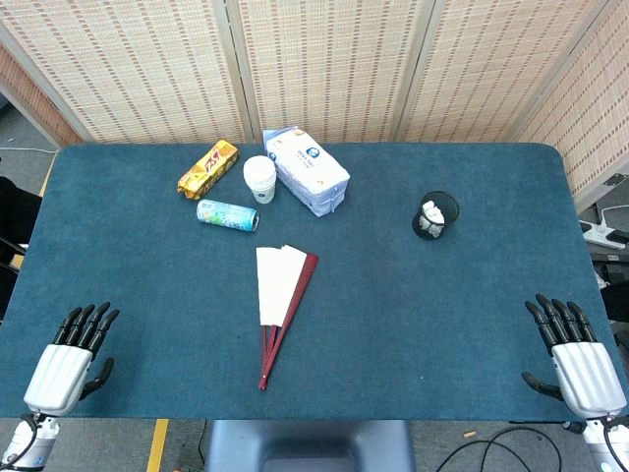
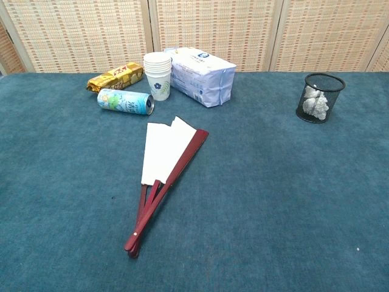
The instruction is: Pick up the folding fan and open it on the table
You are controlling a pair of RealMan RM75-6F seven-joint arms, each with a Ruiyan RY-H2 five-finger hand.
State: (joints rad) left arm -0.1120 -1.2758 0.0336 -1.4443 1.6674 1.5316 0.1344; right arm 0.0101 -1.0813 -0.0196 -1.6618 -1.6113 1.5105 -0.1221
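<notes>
The folding fan [image 1: 279,298] lies flat on the blue table [image 1: 423,315] near its middle, partly spread, with white paper and dark red ribs; its pivot end points toward the front edge. The chest view shows the same fan [image 2: 164,173] with no hand near it. My left hand [image 1: 71,359] hovers over the front left corner, fingers apart and holding nothing. At the front right corner my right hand [image 1: 577,359] hovers the same way, empty. Both hands are far from the fan and show only in the head view.
Behind the fan lie a blue can on its side [image 1: 227,215], a yellow snack packet [image 1: 207,168], a stack of paper cups [image 1: 259,180] and a white-blue pack [image 1: 307,170]. A black mesh cup [image 1: 435,215] stands to the right. A woven screen [image 1: 324,59] backs the table.
</notes>
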